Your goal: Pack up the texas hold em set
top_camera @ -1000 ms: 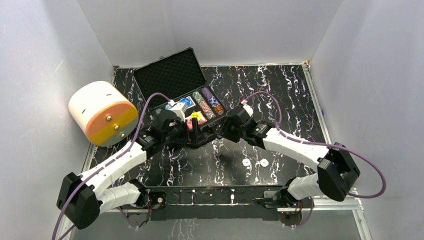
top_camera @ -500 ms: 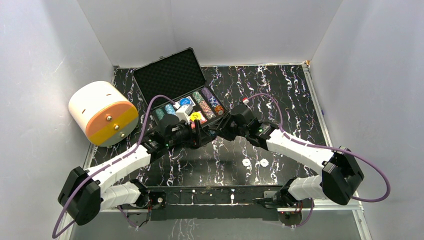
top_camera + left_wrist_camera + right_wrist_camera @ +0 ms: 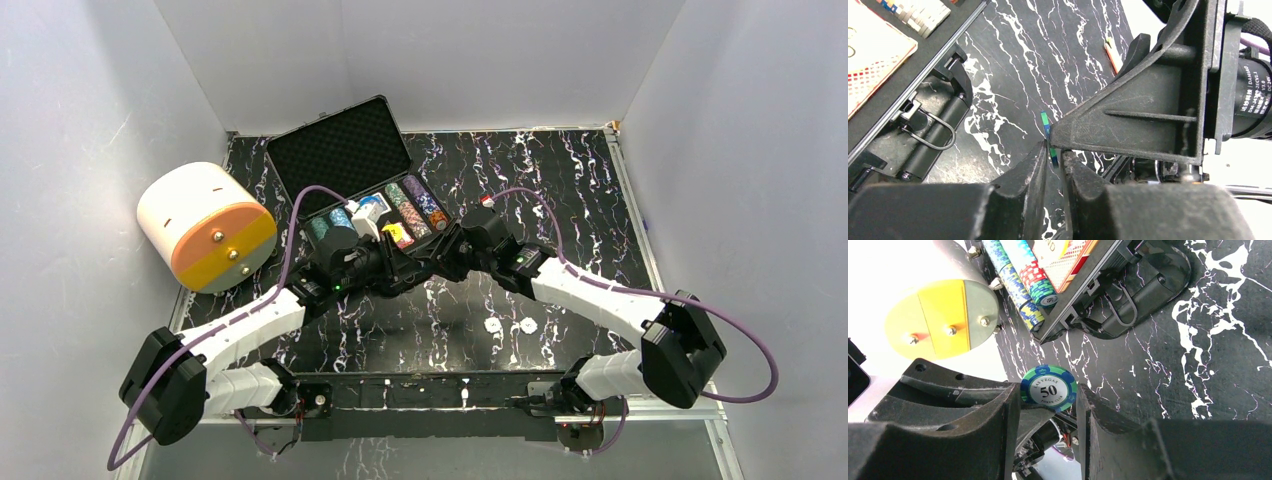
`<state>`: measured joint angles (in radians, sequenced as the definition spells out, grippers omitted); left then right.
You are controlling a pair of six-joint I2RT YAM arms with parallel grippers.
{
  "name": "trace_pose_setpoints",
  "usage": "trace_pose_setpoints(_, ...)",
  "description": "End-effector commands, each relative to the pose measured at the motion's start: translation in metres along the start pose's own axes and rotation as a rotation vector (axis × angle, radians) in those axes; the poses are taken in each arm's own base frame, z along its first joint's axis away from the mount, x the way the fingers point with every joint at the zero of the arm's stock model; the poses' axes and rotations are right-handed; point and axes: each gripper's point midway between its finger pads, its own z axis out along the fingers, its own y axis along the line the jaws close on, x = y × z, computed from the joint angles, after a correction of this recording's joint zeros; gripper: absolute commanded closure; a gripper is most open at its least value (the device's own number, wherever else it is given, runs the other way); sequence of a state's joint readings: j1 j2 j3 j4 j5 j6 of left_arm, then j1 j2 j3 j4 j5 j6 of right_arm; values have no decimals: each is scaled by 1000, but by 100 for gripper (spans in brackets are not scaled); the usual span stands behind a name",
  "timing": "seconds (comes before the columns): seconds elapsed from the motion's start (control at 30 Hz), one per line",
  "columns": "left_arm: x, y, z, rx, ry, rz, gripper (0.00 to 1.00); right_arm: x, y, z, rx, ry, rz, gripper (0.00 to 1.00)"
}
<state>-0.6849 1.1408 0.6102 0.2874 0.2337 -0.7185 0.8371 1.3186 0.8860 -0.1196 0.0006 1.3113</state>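
Basically a handover in front of the case (image 3: 340, 155): right gripper (image 3: 1048, 402) pinches a green-and-blue poker chip (image 3: 1049, 388) marked 50 across its rim, face toward its own camera. Meeting it, left gripper (image 3: 1053, 156) is drawn in to a narrow slot on the same chip, which the left wrist view shows edge-on. Its fingers sit on the two flat faces; reads as a pinch, though contact on one side is hard to confirm. Both meet over the tabletop (image 3: 560, 190), just beside the case's near edge.

The case lies open, lid propped back, with chip rows (image 3: 412, 205), card deck (image 3: 372, 207) and yellow button (image 3: 392, 232) in the tray. A white-and-orange cylinder (image 3: 205, 225) sits off to the left, apart.

Step, as I judge it: passing one loose chip between arms so it can be loaded.

Next move calls for the right gripper to let go only once the left pinch is firm. The left arm then carries the chip to a row slot, edge first. Risk: the chip drops if both pull at once.
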Motion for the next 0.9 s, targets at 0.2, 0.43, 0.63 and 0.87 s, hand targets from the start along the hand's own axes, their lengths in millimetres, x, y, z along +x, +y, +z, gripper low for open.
trace_pose_setpoints(0.2, -12, 2, 0, -15, -25, 175, 100, -11, 11, 1, -23, -9, -39, 39)
trace_pose_setpoints(0.43, -20, 37, -22, -217, 160, 580, 100, -58, 0, -25, 38, -141, -84, 24)
trace_pose_setpoints(0.63, -34, 68, -44, -378, 357, 874, 100, -72, -21, -39, 75, -201, -58, 24)
trace_pose_setpoints(0.87, -35, 88, -58, -444, 425, 1005, 100, -65, -35, -37, 92, -173, -30, 25)
